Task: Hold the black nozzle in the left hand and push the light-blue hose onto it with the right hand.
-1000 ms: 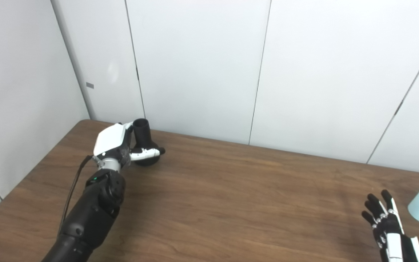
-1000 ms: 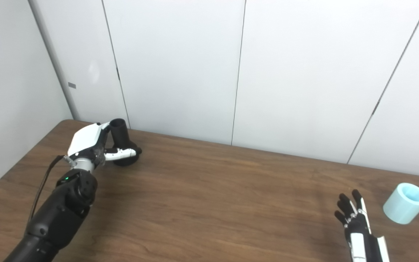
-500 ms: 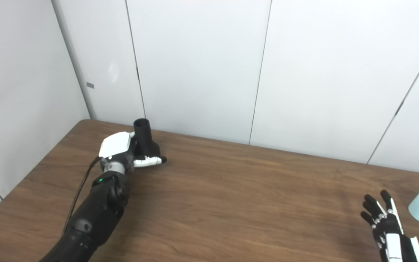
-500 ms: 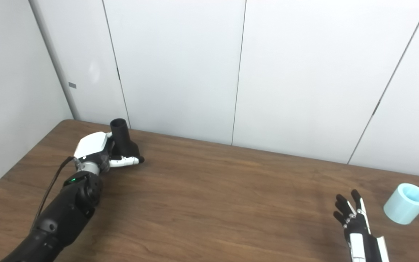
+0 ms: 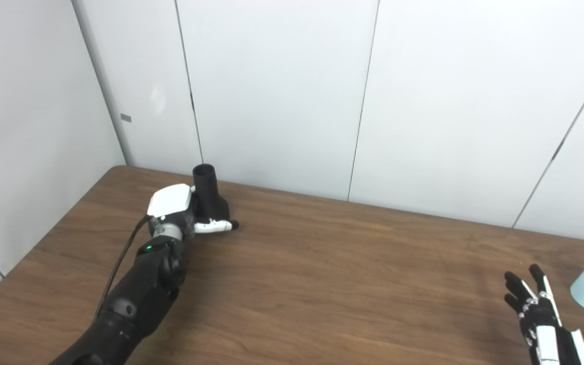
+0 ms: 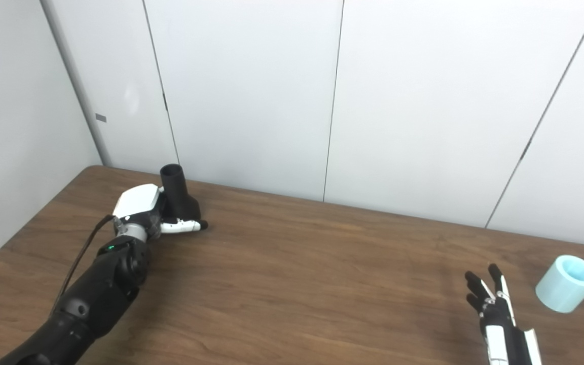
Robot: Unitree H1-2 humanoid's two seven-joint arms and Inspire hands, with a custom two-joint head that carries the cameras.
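The black nozzle [image 5: 210,195] stands upright near the table's far left, its narrow tube pointing up. My left hand [image 5: 180,213] wraps it from the left, the white thumb lying across the front of its wide base; the fingers behind it are hidden. The light-blue hose [image 6: 567,283], a short open cylinder, stands upright on the table at the far right. My right hand [image 6: 492,304] is low at the bottom right, just left of the hose and apart from it, fingers spread and pointing up, holding nothing.
The brown wooden table [image 5: 322,284] spans the view. White wall panels [image 5: 271,91] rise right behind its far edge, close behind the nozzle, and another wall runs along the left side. A black cable [image 5: 119,263] hangs beside my left forearm.
My left hand has sunk toward the table and shifted a little right with the nozzle, which stayed upright. My right hand barely moved; the hose stayed put.
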